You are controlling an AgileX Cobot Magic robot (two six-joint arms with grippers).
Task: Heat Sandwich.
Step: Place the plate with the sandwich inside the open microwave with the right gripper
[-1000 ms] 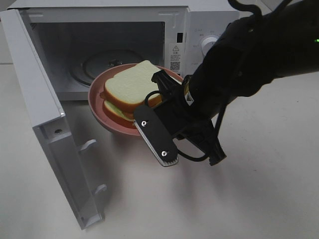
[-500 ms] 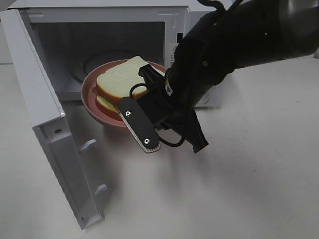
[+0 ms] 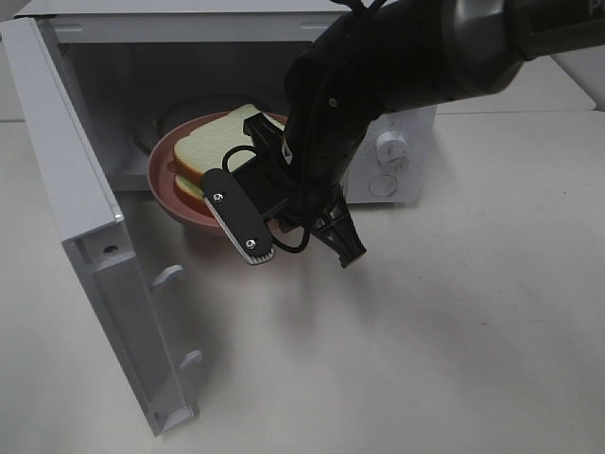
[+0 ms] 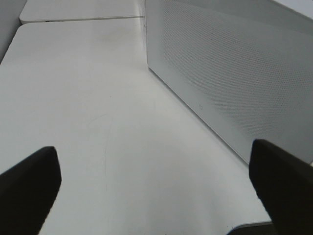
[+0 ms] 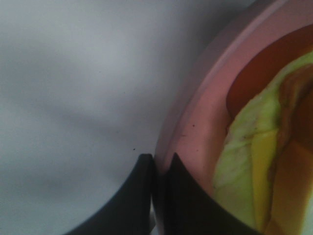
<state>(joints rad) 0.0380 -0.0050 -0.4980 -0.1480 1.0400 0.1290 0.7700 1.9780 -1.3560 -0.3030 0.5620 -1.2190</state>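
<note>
Right tool (image 5: 157,161) is clenched on the rim of the pink plate (image 3: 163,182); in the right wrist view its two dark fingertips pinch the rim between them, one on the outer side and one on the inner side. The sandwich (image 3: 219,144) lies on that plate, two pale bread slices with golden-brown crust stacked a little askew, the top slice reaching toward the far side. Close up, the yellow and green filling (image 5: 254,166) shows at the edge of the stack, near the pinched part of the rim but not touching the fingertips.

The plate sits at the mouth of the open microwave (image 3: 189,28), its far half inside the cavity above the round turntable (image 3: 184,112) and its near half jutting out over the front sill. Whether it rests on anything or hangs in the grip I cannot tell. The black arm comes in from the far right corner of the bench (image 3: 454,331) and crosses in front of the microwave's control panel, where two white knobs (image 3: 390,147) show just past it.

The microwave stands along the far edge of the bench toward the left corner, and its door (image 3: 85,255) is swung wide open, reaching toward the near left corner.

The left tool (image 4: 156,183) is released, its fingers spread wide apart over bare bench, with a white finely perforated panel (image 4: 234,73) standing on the bench just beyond it.
</note>
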